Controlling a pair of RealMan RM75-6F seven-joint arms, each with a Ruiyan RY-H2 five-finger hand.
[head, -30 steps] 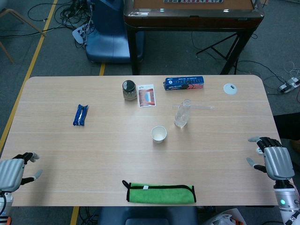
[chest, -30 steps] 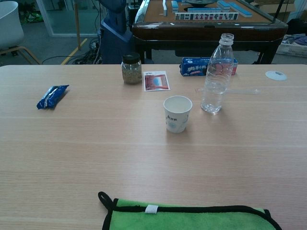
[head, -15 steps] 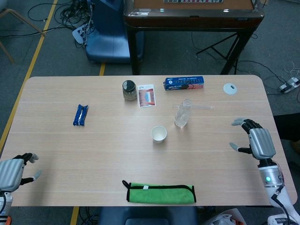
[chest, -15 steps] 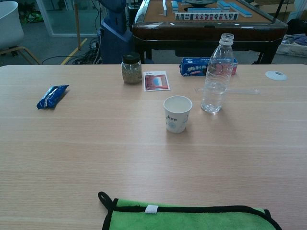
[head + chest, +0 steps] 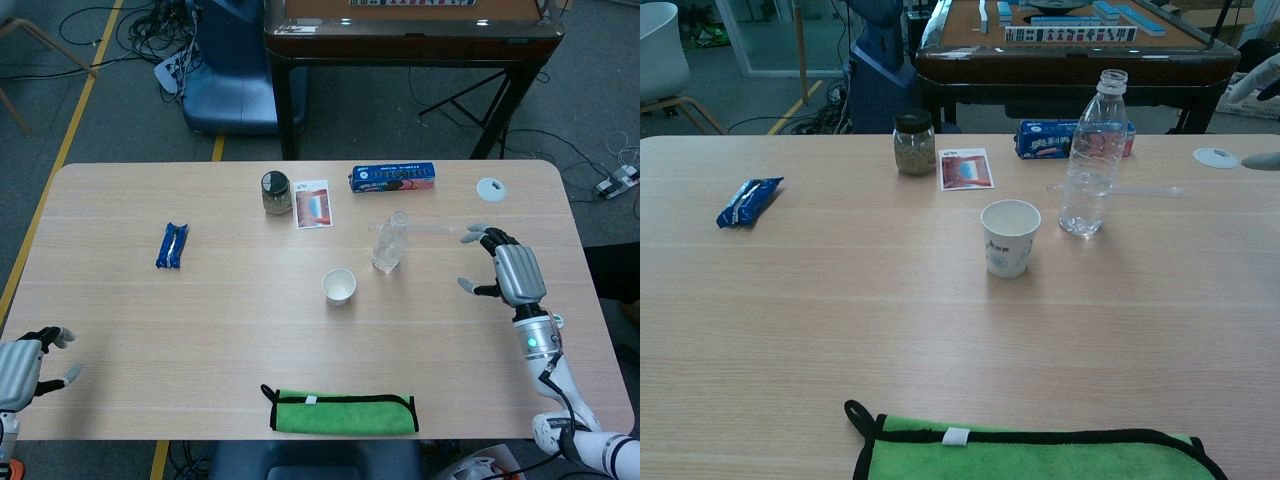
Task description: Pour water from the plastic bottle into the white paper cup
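A clear plastic bottle (image 5: 390, 243) (image 5: 1092, 155) stands upright without a cap, right of centre on the table. The white paper cup (image 5: 339, 287) (image 5: 1010, 237) stands upright just left of and nearer than the bottle. My right hand (image 5: 502, 268) hovers over the table to the right of the bottle, fingers spread and holding nothing; only its fingertips (image 5: 1261, 80) show at the right edge of the chest view. My left hand (image 5: 22, 366) hovers over the table's near left corner, fingers apart and empty.
A glass jar (image 5: 276, 192), a picture card (image 5: 312, 204) and a blue box (image 5: 393, 178) lie behind the cup. A blue snack packet (image 5: 172, 245) lies at the left, a white disc (image 5: 490, 189) at the far right, a green cloth (image 5: 343, 412) along the near edge.
My right hand has left the table's near right edge and moved forward and left toward the bottle, now entering the chest view. The left hand has slipped slightly lower.
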